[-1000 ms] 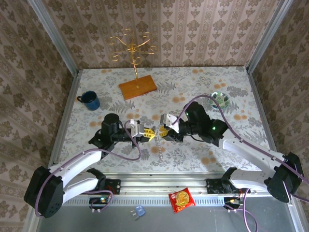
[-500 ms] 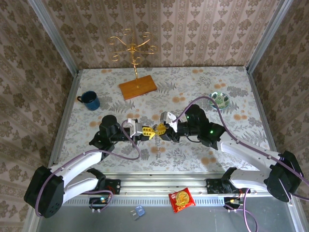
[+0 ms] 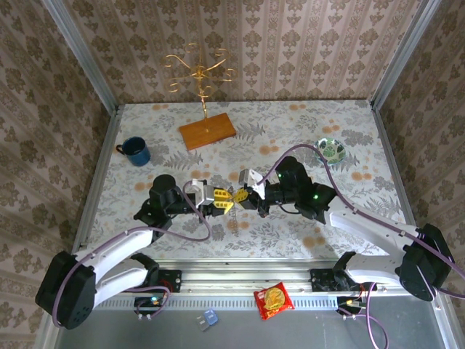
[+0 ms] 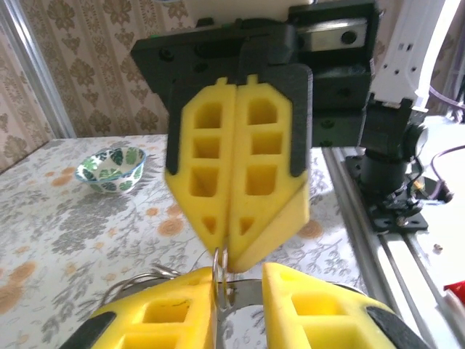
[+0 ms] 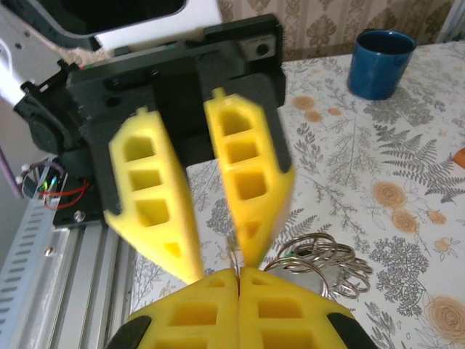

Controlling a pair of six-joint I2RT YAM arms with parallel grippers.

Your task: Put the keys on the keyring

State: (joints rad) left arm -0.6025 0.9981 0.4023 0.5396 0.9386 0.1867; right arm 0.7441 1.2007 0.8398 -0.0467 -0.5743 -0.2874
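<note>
Above the middle of the table my two grippers meet tip to tip. My right gripper (image 3: pixel 244 195) (image 5: pixel 238 280) is shut, its yellow pads pinching the thin wire of the keyring (image 4: pixel 221 273) (image 5: pixel 232 256). My left gripper (image 3: pixel 221 198) (image 4: pixel 240 309) faces it with its jaws a little apart. The ring wire stands in that gap, against the left finger (image 4: pixel 160 313). In the right wrist view, a bunch of wire loops (image 5: pixel 320 265) hangs beside my right pads, with a small green bit, seemingly a key head (image 5: pixel 288 254), among them. The keys do not show plainly.
A blue mug (image 3: pixel 135 151) stands at the left. A gold branching stand on a wooden base (image 3: pixel 207 131) is at the back. A patterned bowl (image 3: pixel 330 150) sits at the right. A snack packet (image 3: pixel 274 299) lies by the near rail.
My right gripper has shut on the ring wire. My left gripper, shut before, has parted its jaws. The right one has drifted slightly left and closer to the other.
</note>
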